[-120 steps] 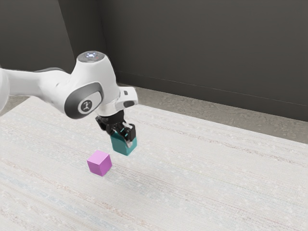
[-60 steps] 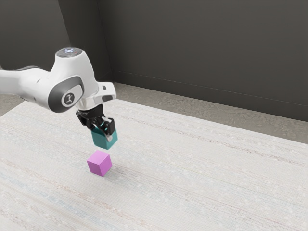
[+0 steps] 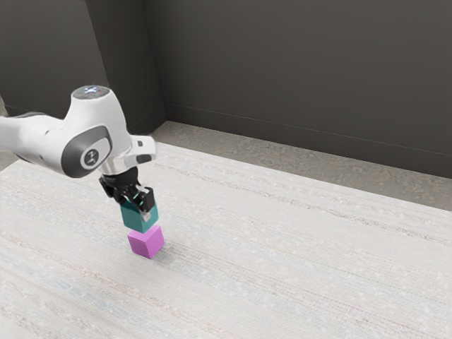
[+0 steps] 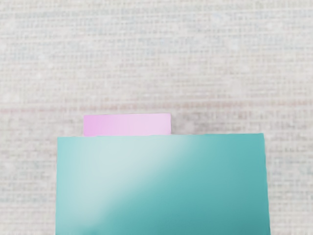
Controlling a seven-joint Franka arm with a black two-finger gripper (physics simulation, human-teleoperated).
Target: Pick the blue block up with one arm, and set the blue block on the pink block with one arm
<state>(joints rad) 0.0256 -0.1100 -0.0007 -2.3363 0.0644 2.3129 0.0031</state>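
Observation:
The teal-blue block (image 3: pixel 137 217) is held in my gripper (image 3: pixel 138 208), whose black fingers are shut on it from two sides. It hangs directly over the pink block (image 3: pixel 146 241), with its underside at or just above the pink block's top; I cannot tell if they touch. In the wrist view the blue block (image 4: pixel 161 183) looms large under my hand, and a strip of the pink block (image 4: pixel 127 125) shows past its edge.
A pale woven tabletop (image 3: pixel 296 261) stretches around the blocks, wide toward the exterior view's right. A dark wall (image 3: pixel 296 63) and a grey floor strip (image 3: pixel 325 166) lie behind the table's far edge.
My arm has carried the blue block toward the exterior view's left and downward, from beside and above the pink block to right over it. The pink block has stayed put.

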